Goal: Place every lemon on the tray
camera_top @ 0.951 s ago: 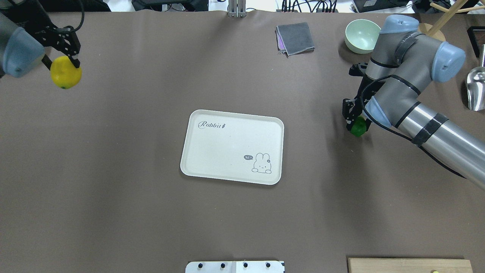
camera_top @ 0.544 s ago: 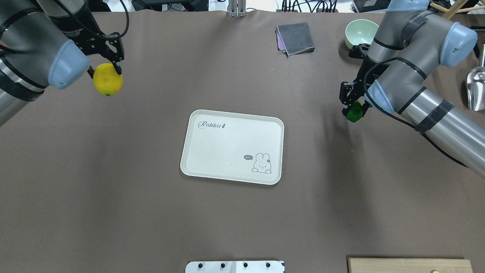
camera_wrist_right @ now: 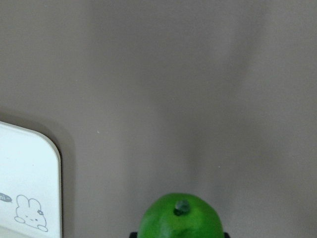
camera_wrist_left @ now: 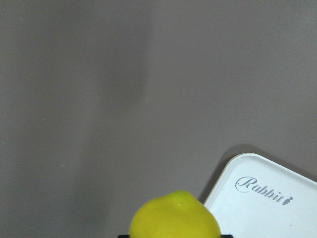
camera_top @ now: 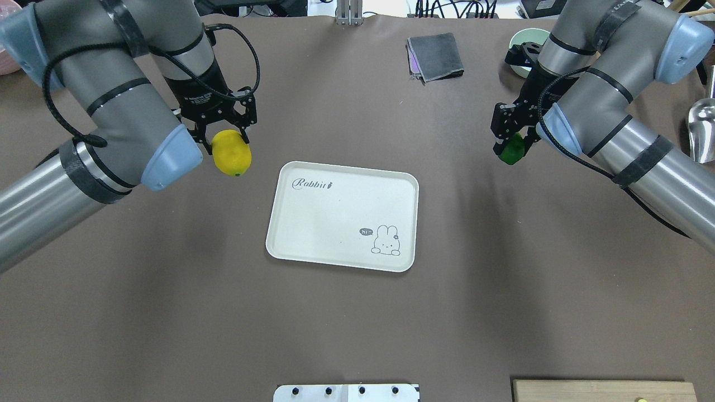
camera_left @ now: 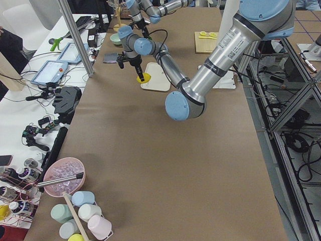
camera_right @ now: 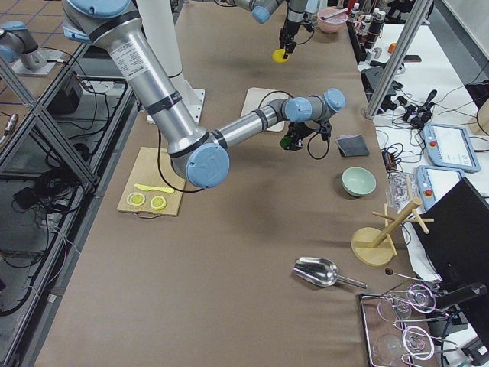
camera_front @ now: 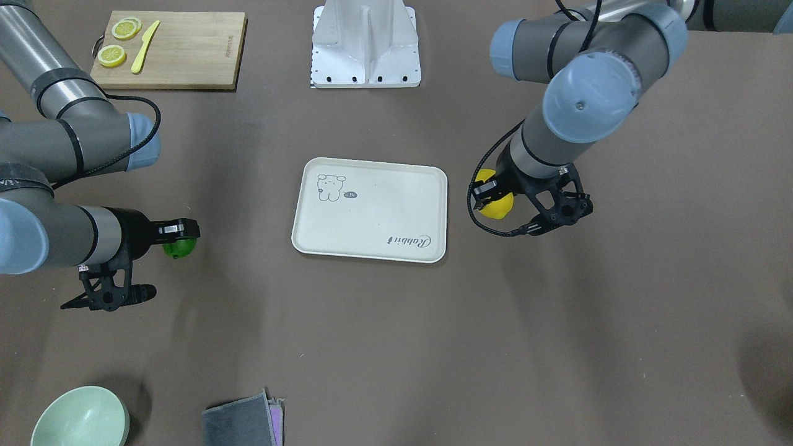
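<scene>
My left gripper point(camera_top: 223, 139) is shut on the yellow lemon point(camera_top: 231, 159) and holds it in the air just left of the tray's far left corner. The lemon also shows in the front view point(camera_front: 495, 201) and the left wrist view point(camera_wrist_left: 174, 215). My right gripper point(camera_top: 509, 146) is shut on the green lemon point(camera_top: 512, 152) and holds it above the table well to the right of the tray. It also shows in the front view point(camera_front: 179, 246) and the right wrist view point(camera_wrist_right: 181, 217). The cream-white tray point(camera_top: 313, 223) lies bare at the table's middle.
A folded grey cloth point(camera_top: 435, 56) and a pale green bowl point(camera_top: 522, 39) lie at the far side. A metal scoop point(camera_top: 701, 131) is at the right edge. A wooden cutting board point(camera_front: 186, 56) with lemon slices and a yellow knife sits near the robot's base.
My left arm has carried the yellow lemon to the right, up to the tray's far left corner. My right arm has lifted the green lemon slightly farther and leftward.
</scene>
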`<state>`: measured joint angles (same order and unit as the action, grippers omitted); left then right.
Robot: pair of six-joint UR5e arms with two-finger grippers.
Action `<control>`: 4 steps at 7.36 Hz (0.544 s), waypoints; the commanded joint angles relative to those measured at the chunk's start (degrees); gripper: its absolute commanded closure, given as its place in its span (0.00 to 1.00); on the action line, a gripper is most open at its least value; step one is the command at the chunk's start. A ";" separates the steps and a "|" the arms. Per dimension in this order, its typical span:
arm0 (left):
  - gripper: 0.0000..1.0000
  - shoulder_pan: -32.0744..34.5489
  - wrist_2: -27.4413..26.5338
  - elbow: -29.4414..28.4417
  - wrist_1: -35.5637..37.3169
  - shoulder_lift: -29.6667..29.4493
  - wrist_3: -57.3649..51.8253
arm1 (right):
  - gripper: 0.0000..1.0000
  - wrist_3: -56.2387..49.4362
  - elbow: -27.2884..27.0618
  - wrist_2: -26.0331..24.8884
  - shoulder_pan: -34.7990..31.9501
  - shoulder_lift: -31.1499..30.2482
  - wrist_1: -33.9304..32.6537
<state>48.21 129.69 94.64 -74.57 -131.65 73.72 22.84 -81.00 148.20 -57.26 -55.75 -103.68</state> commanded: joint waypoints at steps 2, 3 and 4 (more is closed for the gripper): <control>1.00 -7.23 -5.31 -0.15 -4.36 -1.41 16.24 | 0.85 -0.25 0.57 0.07 0.48 2.13 7.24; 1.00 -8.56 -7.06 -0.59 -6.01 -2.03 20.54 | 0.85 -0.25 0.58 0.25 0.74 2.48 8.40; 1.00 -10.75 -8.99 -0.68 -6.90 -2.38 25.63 | 0.85 -0.25 0.58 0.51 1.35 3.10 8.41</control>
<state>39.95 123.01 94.19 -80.16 -133.43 93.33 22.59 -80.47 148.44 -56.51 -53.38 -96.10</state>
